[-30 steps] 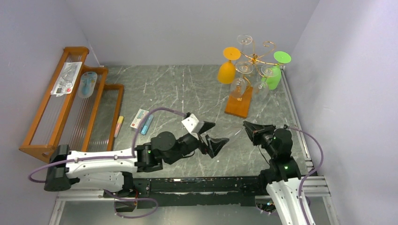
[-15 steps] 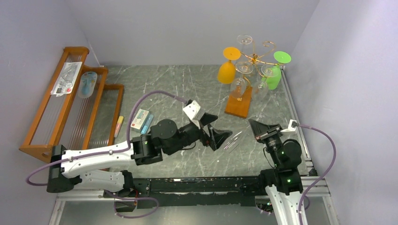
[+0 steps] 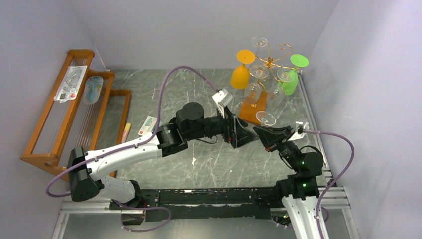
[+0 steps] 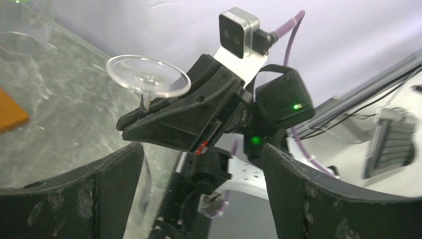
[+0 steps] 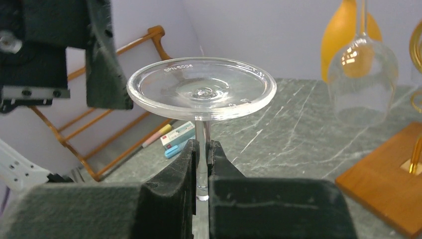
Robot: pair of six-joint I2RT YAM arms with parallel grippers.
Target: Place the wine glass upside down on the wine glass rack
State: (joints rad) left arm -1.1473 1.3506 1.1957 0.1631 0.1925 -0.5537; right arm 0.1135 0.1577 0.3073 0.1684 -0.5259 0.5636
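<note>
Grey marble table [image 3: 189, 94]. Left gripper [image 3: 243, 135]: jaws spread wide, close beside the wine glass [image 5: 201, 89]. Right gripper [image 5: 201, 149]: clamped on its stem, foot uppermost. Inversion achieved; hanging on the nearby wine glass rack [image 3: 268, 62] remains.

A dark grey marble-patterned tabletop [image 3: 149, 94] with white veins spreads beneath the right pincer [image 3: 261, 132], plain pale lilac walls [image 3: 174, 30] closing in behind it and on both its sides, a slatted orange-brown wooden rack [image 3: 81, 52] far to its left, under soft, even light.
</note>
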